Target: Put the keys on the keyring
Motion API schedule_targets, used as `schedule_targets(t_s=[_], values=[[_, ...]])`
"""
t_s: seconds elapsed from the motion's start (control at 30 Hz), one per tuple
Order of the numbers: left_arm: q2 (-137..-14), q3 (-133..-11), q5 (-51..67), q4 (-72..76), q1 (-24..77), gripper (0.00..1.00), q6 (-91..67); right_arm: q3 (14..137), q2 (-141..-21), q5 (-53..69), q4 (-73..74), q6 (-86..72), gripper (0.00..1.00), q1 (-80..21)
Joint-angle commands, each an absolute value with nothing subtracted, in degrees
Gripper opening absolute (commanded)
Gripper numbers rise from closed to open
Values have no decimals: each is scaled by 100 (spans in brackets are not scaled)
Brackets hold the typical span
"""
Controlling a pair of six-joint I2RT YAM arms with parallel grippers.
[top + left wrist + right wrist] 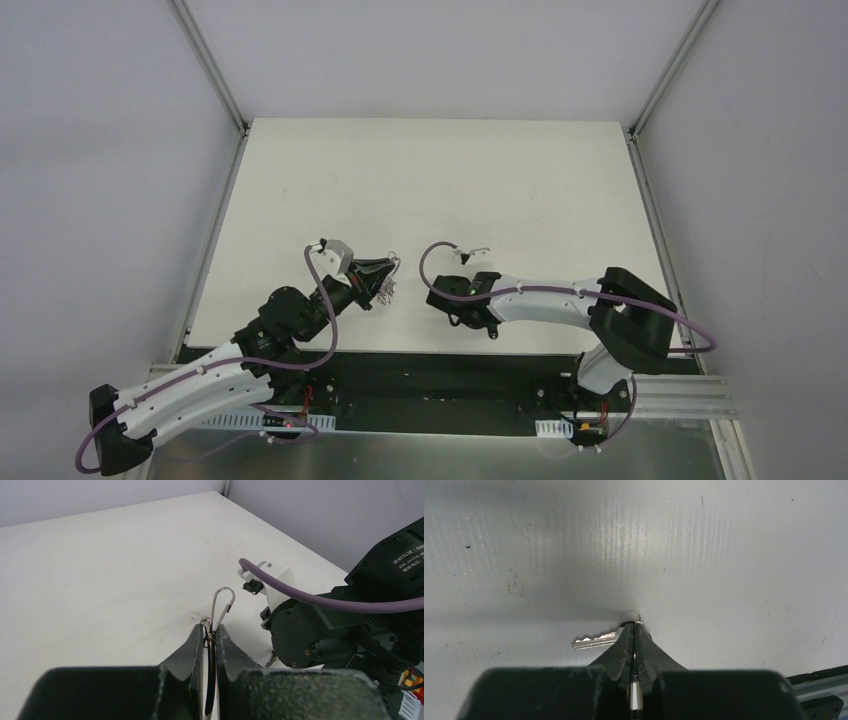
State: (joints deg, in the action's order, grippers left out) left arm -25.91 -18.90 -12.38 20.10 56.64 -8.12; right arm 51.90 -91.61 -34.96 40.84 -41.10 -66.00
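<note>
My left gripper (386,268) is shut on the keyring. In the left wrist view its fingertips (211,630) pinch the thin silver wire loop (226,588), which sticks up edge-on above them, with a black tag between the jaws. A bunch of silver keys (385,290) hangs below it. My right gripper (460,300) points down at the table just right of the bunch. In the right wrist view it (635,626) is shut on a silver key; the blade (594,640) sticks out to the left and the head is hidden between the fingers. No yellow head cover shows.
The white table (440,190) stretches far behind both grippers, with metal frame posts (210,65) at its back corners. The right arm's wrist and purple cable (320,600) hang close to the right of my left gripper. The black base rail (430,365) runs along the near edge.
</note>
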Motion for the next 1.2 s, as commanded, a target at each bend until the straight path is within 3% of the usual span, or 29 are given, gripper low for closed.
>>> schedule_targets(t_s=[0.0, 0.27, 0.63, 0.87, 1.17], values=[[-2590, -1934, -1160, 2358, 5669, 0, -821, 5138, -8813, -3629, 4204, -4048, 0, -6640], [-2616, -1941, -1211, 2357, 5673, 0, -786, 4871, -7232, -3225, 3179, -3020, 0, -6700], [-2536, -1913, -1089, 2394, 5671, 0, -706, 4249, -5228, -1083, 1685, -1829, 0, -6462], [-2331, -1819, -778, 2518, 5671, 0, -659, 3804, -4577, 976, 492, -2054, 0, -5879], [-2174, -1675, -337, 2855, 5669, 0, -557, 3395, -4727, 1909, -1422, -3006, 0, -5611]])
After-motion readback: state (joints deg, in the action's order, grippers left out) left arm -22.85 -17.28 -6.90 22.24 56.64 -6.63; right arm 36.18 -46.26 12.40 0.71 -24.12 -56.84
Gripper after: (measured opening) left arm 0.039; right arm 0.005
